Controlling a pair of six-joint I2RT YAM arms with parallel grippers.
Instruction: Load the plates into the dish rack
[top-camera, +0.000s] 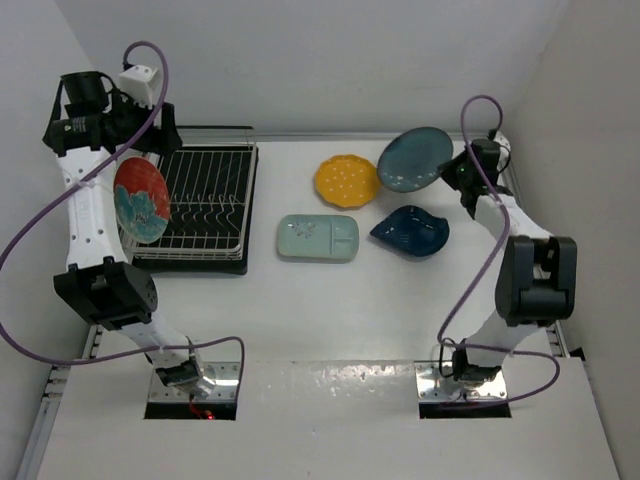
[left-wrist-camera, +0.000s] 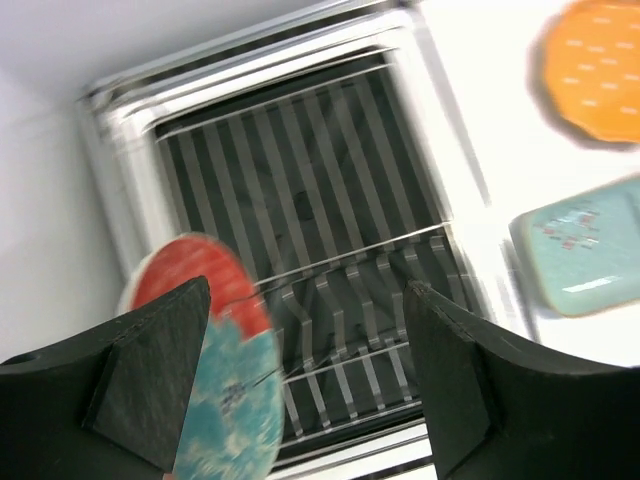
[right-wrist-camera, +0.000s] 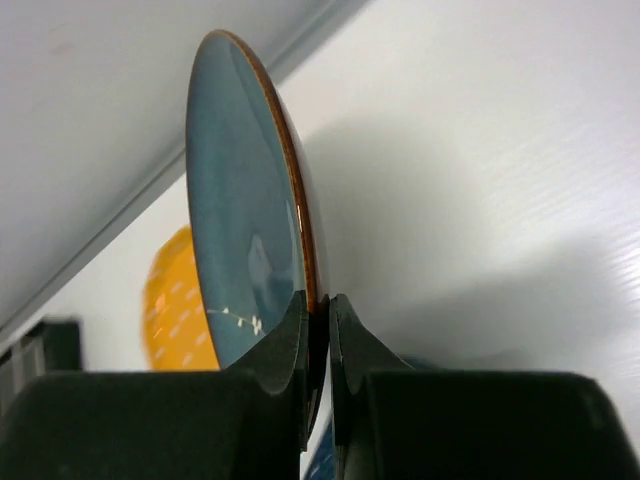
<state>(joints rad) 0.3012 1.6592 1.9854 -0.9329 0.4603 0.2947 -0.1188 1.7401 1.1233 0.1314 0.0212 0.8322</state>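
Note:
The red-and-teal floral plate stands on edge in the left side of the black wire dish rack. My left gripper hovers above it, open; in the left wrist view the plate sits beside the left finger, over the rack. My right gripper is shut on the rim of the dark teal round plate and holds it tilted up off the table, also in the right wrist view. The yellow scalloped plate, pale blue rectangular plate and dark blue leaf plate lie on the table.
White walls close in the table at the back and both sides. The rack sits in the far left corner against the wall. The yellow plate and pale blue plate lie right of the rack.

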